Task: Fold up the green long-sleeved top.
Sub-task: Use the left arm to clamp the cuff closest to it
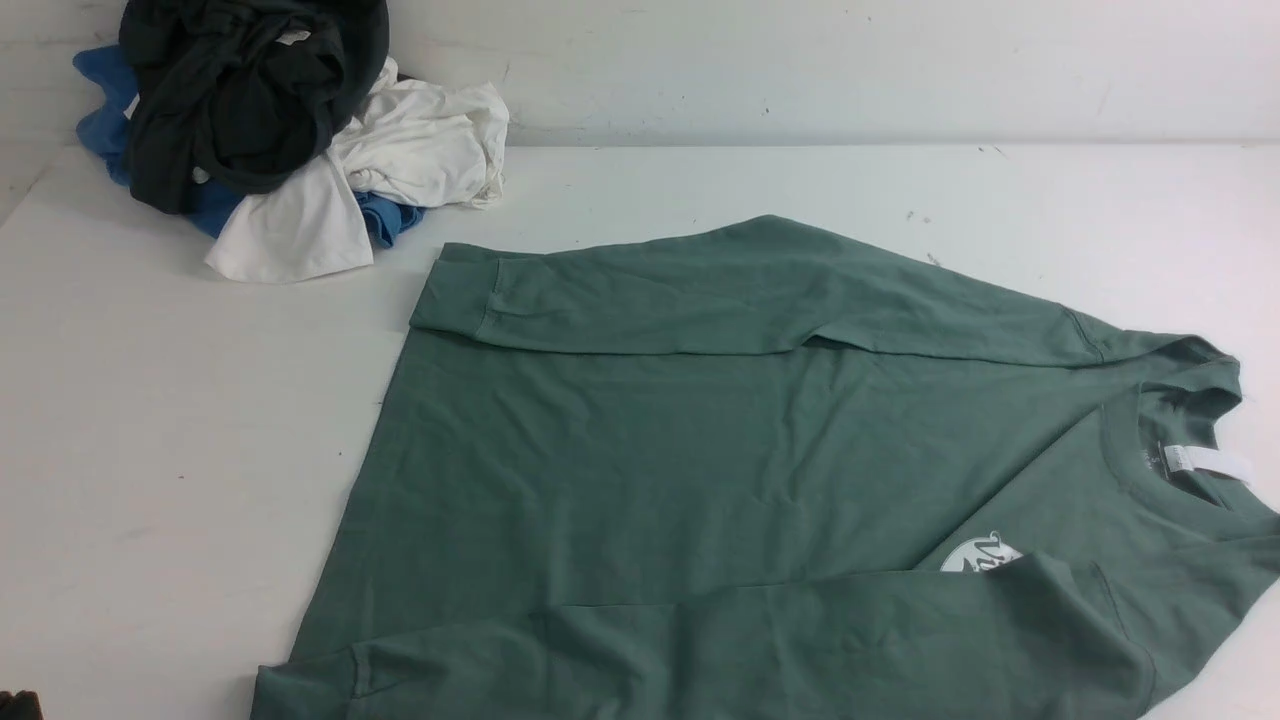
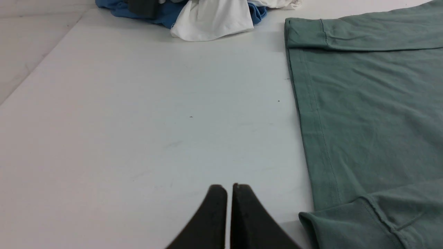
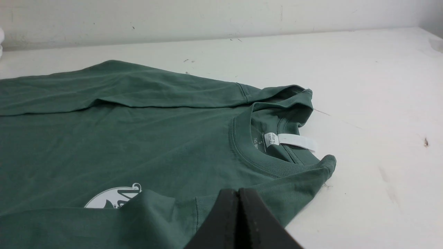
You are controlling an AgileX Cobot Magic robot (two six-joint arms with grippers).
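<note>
The green long-sleeved top (image 1: 700, 450) lies flat on the white table (image 1: 150, 400), neck to the right and hem to the left. Both sleeves are folded in over the body: the far cuff (image 1: 455, 290) and the near cuff (image 1: 320, 680) end near the hem. The near sleeve half covers the white logo (image 1: 980, 555). A white neck tag (image 3: 297, 141) sticks out of the collar. My left gripper (image 2: 229, 186) is shut and empty over bare table beside the hem (image 2: 311, 114). My right gripper (image 3: 238, 190) is shut over the near shoulder, holding nothing. Neither gripper shows clearly in the front view.
A heap of black (image 1: 250, 90), white (image 1: 400, 150) and blue (image 1: 100, 115) garments sits at the far left corner against the back wall (image 1: 850, 60). The table's left edge (image 2: 34, 69) runs past that heap. The top's near edge runs off the bottom of the front view.
</note>
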